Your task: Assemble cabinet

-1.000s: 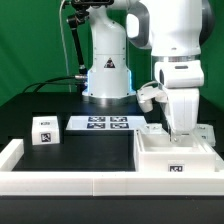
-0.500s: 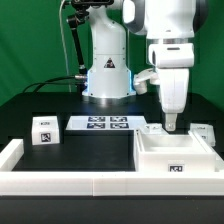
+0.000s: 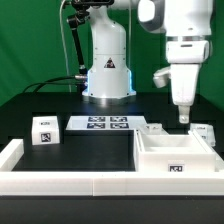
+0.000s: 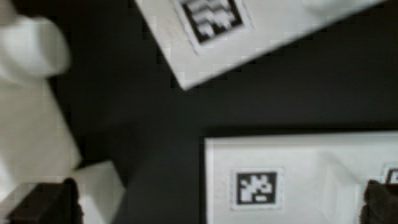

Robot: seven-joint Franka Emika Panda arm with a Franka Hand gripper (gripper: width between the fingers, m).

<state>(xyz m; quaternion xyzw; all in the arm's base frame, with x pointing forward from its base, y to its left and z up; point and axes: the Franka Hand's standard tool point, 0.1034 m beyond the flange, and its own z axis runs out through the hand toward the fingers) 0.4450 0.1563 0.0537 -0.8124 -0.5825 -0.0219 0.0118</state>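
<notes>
Exterior view: the large, smooth white plastic box-shaped cabinet body [image 3: 175,160] sits on the matte black desk [image 3: 30,105]. Its open side faces up, a tagged wall faces the camera, and its wider side runs across the view. The gripper [image 3: 184,118] hangs just above the body's rear edge. A small white tagged cube [image 3: 42,130] lies well apart from the body, toward the exterior view's left.

Wrist view: the dark fingers [image 4: 45,205] are spread wide with nothing between them, above a flat white tagged panel [image 4: 267,165].

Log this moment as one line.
gripper: open, empty | pose: above cabinet body far rim, not touching | small tagged block: on table, exterior view's left
</notes>
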